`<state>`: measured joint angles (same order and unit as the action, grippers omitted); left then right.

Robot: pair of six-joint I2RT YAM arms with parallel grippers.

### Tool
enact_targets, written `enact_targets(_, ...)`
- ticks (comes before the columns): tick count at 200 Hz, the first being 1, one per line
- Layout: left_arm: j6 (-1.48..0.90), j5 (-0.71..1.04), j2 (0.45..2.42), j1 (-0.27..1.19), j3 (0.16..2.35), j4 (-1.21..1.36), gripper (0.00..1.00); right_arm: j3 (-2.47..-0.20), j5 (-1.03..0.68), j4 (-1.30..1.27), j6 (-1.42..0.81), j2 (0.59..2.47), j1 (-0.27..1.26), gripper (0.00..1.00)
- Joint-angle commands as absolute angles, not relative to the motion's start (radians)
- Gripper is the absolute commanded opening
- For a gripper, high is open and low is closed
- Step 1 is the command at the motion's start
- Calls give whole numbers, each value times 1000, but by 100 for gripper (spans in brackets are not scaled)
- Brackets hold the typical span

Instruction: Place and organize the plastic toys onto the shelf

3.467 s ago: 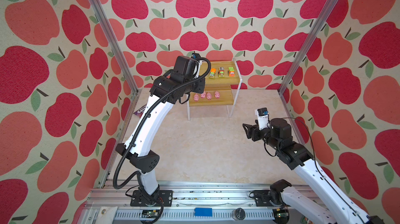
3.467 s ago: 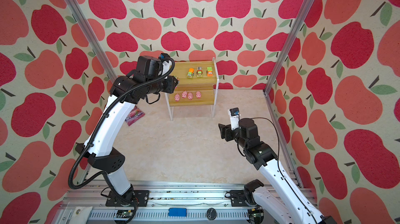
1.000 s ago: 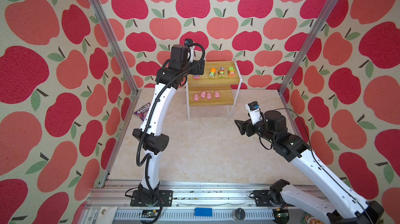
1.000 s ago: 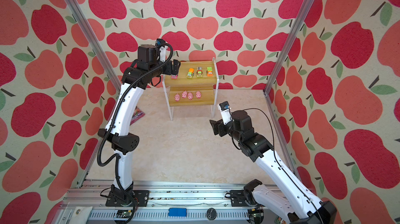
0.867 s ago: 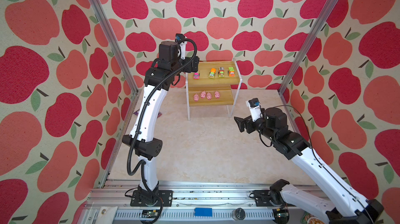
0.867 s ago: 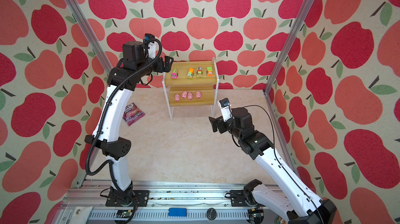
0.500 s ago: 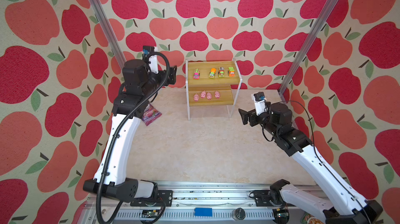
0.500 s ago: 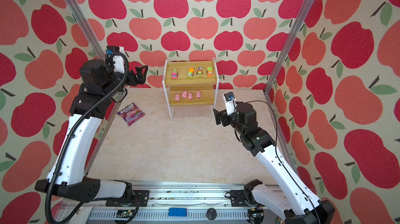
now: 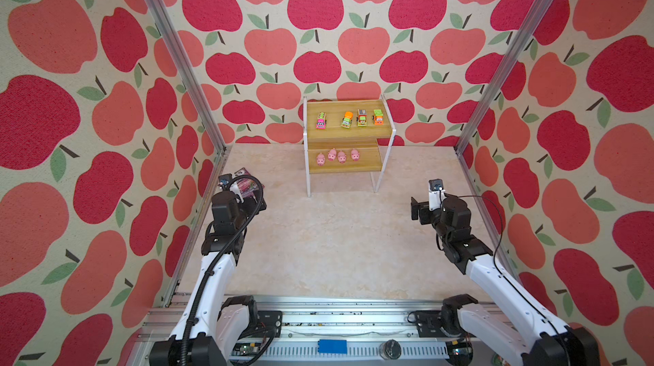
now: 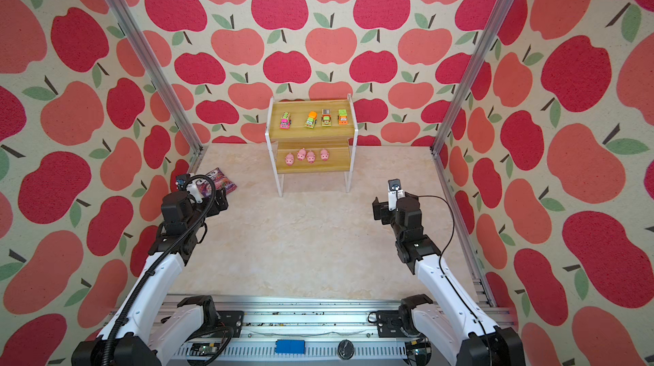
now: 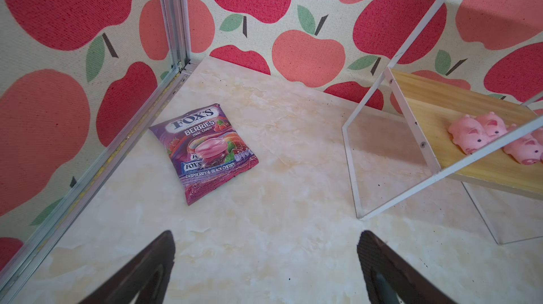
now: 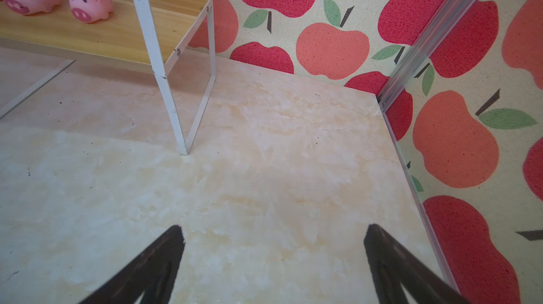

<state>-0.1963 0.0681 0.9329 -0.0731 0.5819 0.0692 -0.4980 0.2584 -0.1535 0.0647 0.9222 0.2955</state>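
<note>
The shelf [image 9: 345, 134] [image 10: 311, 134] stands at the back wall. Several toy vehicles sit in a row on its upper board, the pink one [image 9: 321, 122] at the left and an orange and green one [image 9: 378, 116] at the right. Several pink pigs [image 9: 336, 156] [image 10: 306, 155] line the lower board, and some show in the wrist views [image 11: 470, 136] [image 12: 89, 2]. My left gripper [image 9: 257, 203] [image 11: 266, 246] hangs open and empty over the floor at the near left. My right gripper [image 9: 416, 210] [image 12: 274, 240] is open and empty at the near right.
A purple candy bag [image 11: 205, 149] [image 10: 216, 180] lies on the floor by the left wall, just beyond my left gripper. Aluminium posts [image 9: 177, 53] mark the back corners. The shelf's white legs [image 12: 164, 82] stand ahead of the right gripper.
My left arm has drawn back from the shelf's upper board and come down to the near left. The right arm has pulled back a little to the right. The pink vehicle stays on the board.
</note>
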Motion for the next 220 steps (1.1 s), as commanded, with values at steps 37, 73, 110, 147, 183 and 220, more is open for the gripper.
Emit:
enact_targets(37, -59, 127, 1055, -88, 444, 437, 99, -344, 160, -484, 66, 956, 179, 99)
enact_targets(73, -35, 103, 1193, -103, 386, 583, 99, -272, 144, -665, 59, 1056, 151, 99)
enact_targets(110, -51, 152, 1295, -149, 355, 691, 99, -258, 140, -806, 55, 1211, 149, 99)
enact_targets(147, -132, 224, 1416, -246, 343, 840, 99, -300, 175, -862, 81, 1349, 147, 99)
enact_targets(183, -116, 255, 1488, -247, 371, 870, 99, -279, 212, -1039, 91, 1448, 124, 99)
enact_targets(220, -19, 171, 1619, -150, 321, 1094, 99, -246, 185, -1247, 66, 1605, 97, 99)
